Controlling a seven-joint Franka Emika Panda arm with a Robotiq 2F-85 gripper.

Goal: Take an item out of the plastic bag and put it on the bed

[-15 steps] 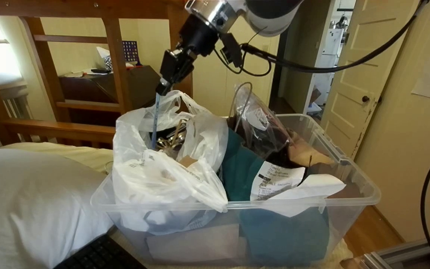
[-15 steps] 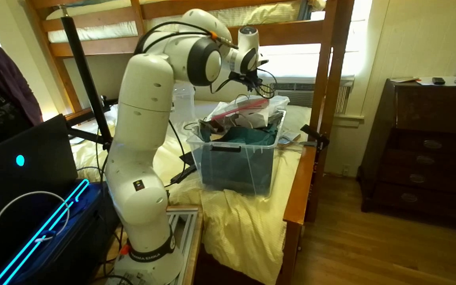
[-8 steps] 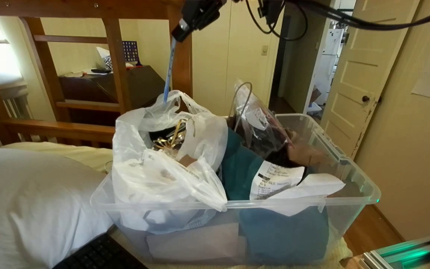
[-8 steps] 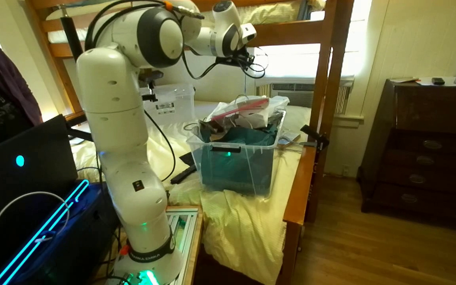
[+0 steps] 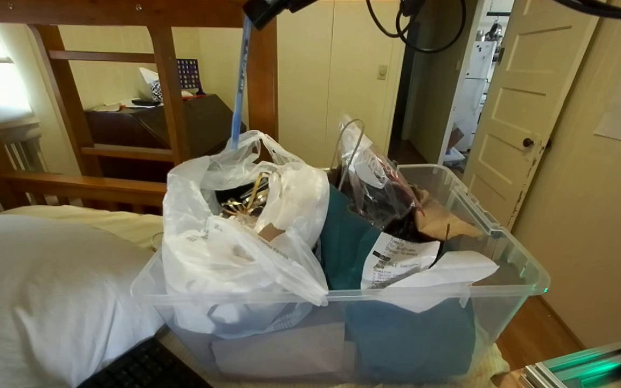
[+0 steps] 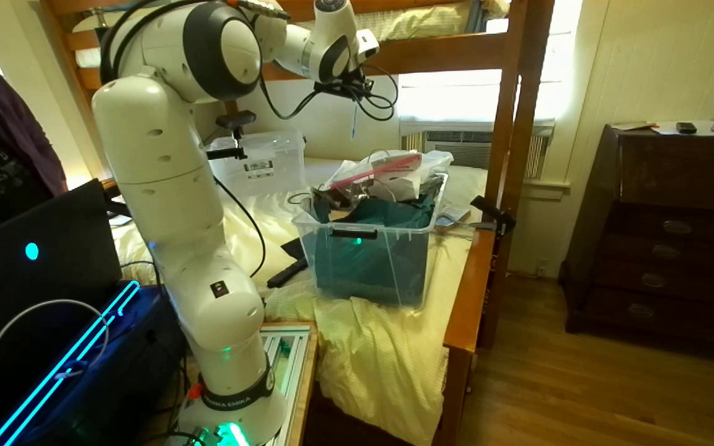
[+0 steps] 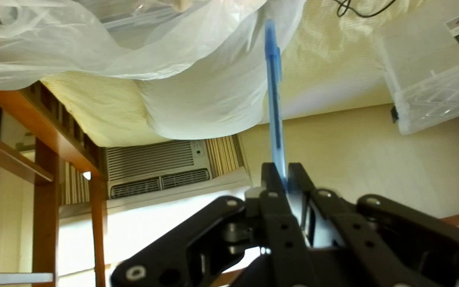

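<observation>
Lower than the gripper point(image 7: 281, 170), white bedding point(image 5: 46, 291) lay near a bunk-bed rail point(image 5: 89, 184); the fingers point(image 7: 269, 176) clamped a blue pen point(image 7: 274, 99).

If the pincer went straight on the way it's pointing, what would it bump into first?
Probably the puffy white bedding, past the edge of the plastic bag in the wrist view. Depth is hard to judge, though, and the blue pen in the pincer might brush the bag first.

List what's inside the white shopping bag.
The white shopping bag shows shiny golden strips and a brown piece at its opening; it covers whatever lies deeper.
</observation>
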